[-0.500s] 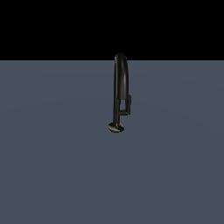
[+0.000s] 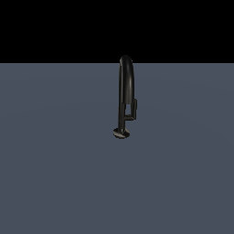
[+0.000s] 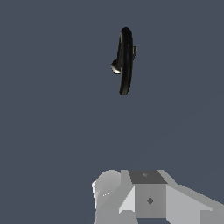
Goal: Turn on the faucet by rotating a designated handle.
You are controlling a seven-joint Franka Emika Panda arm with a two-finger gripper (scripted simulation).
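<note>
The faucet is a tall glossy black tube arched over at the top, standing on a small round disc base on the grey-blue floor. The handle is a short black bar on the tube's side, toward the exterior view's right. My gripper does not show in the exterior view. In the wrist view the faucet is seen from above, with the handle poking out beside it. Grey parts of my gripper show at the picture's edge, well apart from the faucet. Its fingers cannot be made out.
A flat grey-blue surface spreads all around the faucet. Beyond its far edge there is only black background.
</note>
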